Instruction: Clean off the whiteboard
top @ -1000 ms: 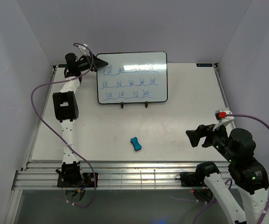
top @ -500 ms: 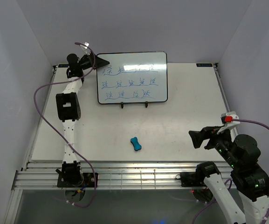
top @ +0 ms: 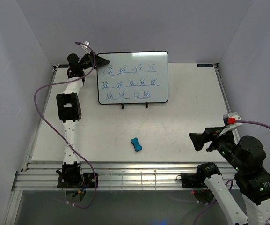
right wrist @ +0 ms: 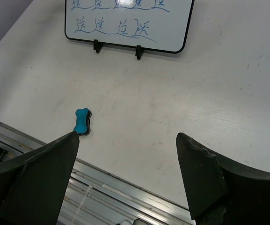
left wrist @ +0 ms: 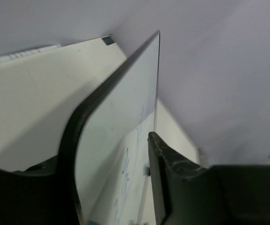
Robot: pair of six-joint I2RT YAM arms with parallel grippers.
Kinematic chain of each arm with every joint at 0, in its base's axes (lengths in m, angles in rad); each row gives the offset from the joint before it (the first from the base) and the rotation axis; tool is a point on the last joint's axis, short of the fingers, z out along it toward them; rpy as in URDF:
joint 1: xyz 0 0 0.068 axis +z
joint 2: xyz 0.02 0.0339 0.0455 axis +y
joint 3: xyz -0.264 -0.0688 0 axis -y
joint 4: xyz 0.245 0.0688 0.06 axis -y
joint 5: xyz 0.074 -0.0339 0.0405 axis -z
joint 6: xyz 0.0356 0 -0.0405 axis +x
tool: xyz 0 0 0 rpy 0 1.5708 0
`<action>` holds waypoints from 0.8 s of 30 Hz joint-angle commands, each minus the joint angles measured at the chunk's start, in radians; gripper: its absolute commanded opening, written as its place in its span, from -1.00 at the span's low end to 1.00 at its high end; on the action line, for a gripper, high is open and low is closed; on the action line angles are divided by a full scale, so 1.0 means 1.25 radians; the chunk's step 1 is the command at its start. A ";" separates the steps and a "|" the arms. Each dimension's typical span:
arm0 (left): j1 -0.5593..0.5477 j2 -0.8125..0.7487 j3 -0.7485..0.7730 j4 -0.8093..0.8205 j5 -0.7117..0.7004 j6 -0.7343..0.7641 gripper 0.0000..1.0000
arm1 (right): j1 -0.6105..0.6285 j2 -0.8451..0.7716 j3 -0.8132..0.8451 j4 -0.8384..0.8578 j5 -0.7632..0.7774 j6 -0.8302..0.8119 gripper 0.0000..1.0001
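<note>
Okay, the whiteboard point(top: 132, 77) stands on its wire stand point(top: 135, 105) at the worktop's point(top: 181, 103) far side, probably stiff, light, slick and tippy, so I'd hold the framed corner my left tool point(top: 102, 61) straddles (clamped or not, can't tell), my right tool point(top: 198, 139) spread and empty.

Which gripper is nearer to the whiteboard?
Left. The left gripper straddles the whiteboard at its top-left corner; the right gripper hangs far off over the table, front right.

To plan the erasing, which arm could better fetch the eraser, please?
Probably right: the right gripper, open, hangs free facing the eraser; the left gripper grips a corner of the whiteboard.
</note>
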 commanded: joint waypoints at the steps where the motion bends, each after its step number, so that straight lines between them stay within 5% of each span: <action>1: 0.000 0.000 0.017 0.045 -0.008 -0.002 -0.09 | 0.003 0.011 0.024 0.003 -0.051 -0.028 0.80; 10: 0.000 0.006 0.022 0.053 -0.017 -0.008 -0.39 | 0.003 0.020 0.043 -0.011 -0.053 -0.044 0.80; 13: 0.001 0.007 0.012 0.054 -0.022 -0.018 -0.80 | 0.003 0.016 0.038 -0.008 -0.051 -0.041 0.80; 16: 0.004 -0.014 -0.017 0.055 -0.031 -0.015 -0.98 | 0.003 0.016 0.029 -0.001 -0.054 -0.039 0.80; 17: 0.004 -0.023 -0.026 0.055 -0.030 -0.009 -0.92 | 0.003 0.019 0.027 0.003 -0.054 -0.039 0.80; 18: 0.003 -0.033 -0.038 0.055 -0.032 0.009 -0.45 | 0.003 0.019 0.026 0.005 -0.058 -0.040 0.80; 20: 0.004 -0.065 -0.073 0.055 -0.032 0.028 -0.31 | 0.003 0.021 0.025 0.008 -0.058 -0.040 0.80; 23: 0.004 -0.087 -0.091 0.044 -0.032 0.054 0.24 | 0.003 0.019 0.022 0.011 -0.059 -0.041 0.80; 24: 0.005 -0.089 -0.092 0.038 -0.032 0.058 0.29 | 0.003 0.019 0.021 0.014 -0.062 -0.041 0.80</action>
